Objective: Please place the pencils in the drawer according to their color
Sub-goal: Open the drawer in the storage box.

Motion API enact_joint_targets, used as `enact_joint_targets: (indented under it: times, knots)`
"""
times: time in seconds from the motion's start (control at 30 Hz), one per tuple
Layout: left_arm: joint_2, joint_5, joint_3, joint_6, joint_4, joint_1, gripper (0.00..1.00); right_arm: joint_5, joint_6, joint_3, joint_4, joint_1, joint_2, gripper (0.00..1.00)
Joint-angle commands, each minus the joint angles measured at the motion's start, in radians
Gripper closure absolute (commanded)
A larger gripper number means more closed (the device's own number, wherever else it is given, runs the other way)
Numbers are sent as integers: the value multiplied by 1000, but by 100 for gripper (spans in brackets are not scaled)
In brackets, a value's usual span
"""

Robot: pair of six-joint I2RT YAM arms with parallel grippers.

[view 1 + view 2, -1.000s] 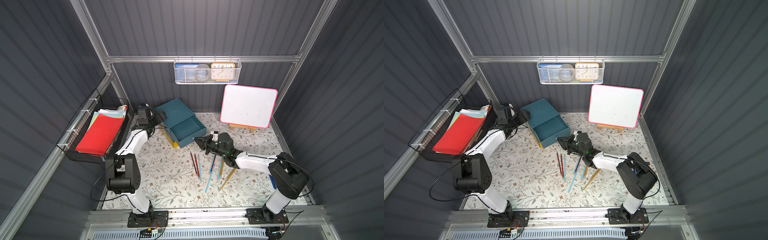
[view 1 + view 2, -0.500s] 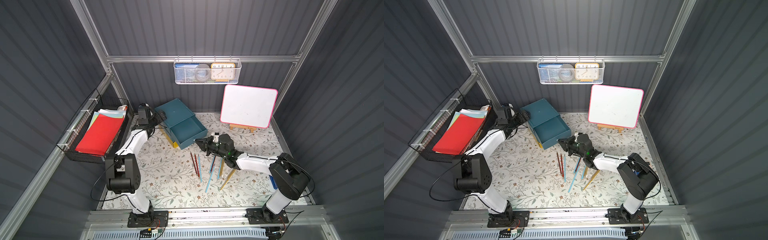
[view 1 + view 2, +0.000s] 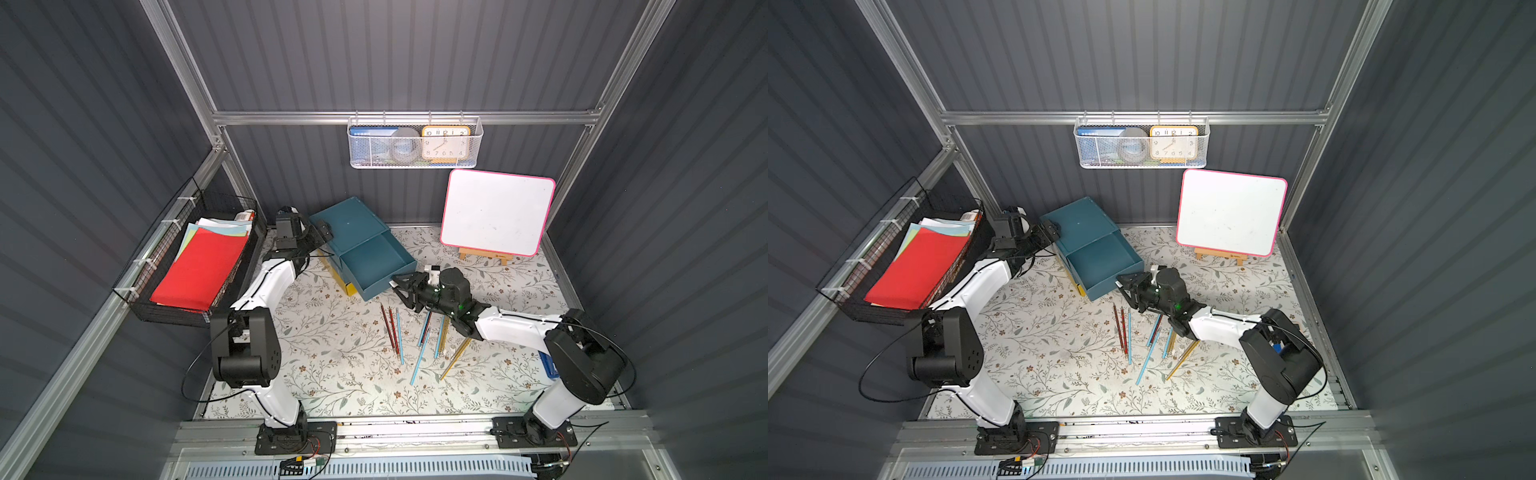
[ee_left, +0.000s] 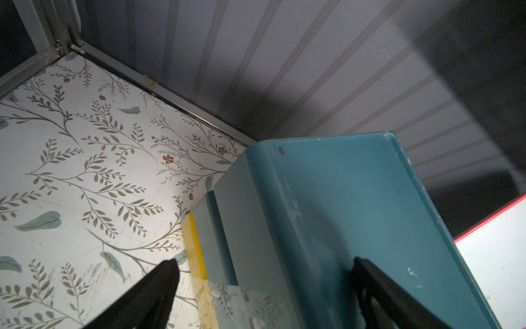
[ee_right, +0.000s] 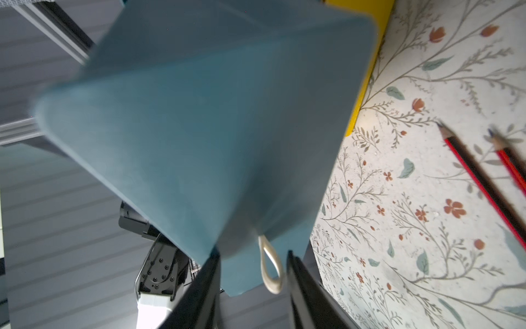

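The dark red pencils (image 3: 391, 330) lie flat, roughly parallel, tips toward the drawer (image 3: 386, 284).

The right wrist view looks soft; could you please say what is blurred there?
In the right wrist view, the teal plastic drawer front is smeared, its edges ghosted; the cream loop pull and the red-and-black striped pencils are mildly soft; the floral mat reads fairly crisp.

Overhead stereo pair; wrist views near drawer (image 5: 199, 128)
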Motion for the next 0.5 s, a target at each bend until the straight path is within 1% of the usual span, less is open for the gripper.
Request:
enact_joint_targets:
  times: [0.0,0.1,0.2,0.33,0.37,0.47]
  knots:
    - [17,10,-13,-8,-6,-3,0,-16,-14,23,9,-7,9,50]
    - [15,10,-13,-6,-6,-3,0,-27,-18,17,4,-8,1,41]
    - [14,10,-13,-5,-6,-3,0,-36,-40,11,-35,-8,-28,29]
    - [9,13,-14,-6,-6,-3,0,-29,-100,1,-179,-11,-114,16]
    - [7,14,-13,-6,-6,-3,0,-21,-123,-2,-230,-10,-142,14]
    - [-2,16,-13,-6,-6,-3,0,5,-183,-13,-373,-15,-226,13]
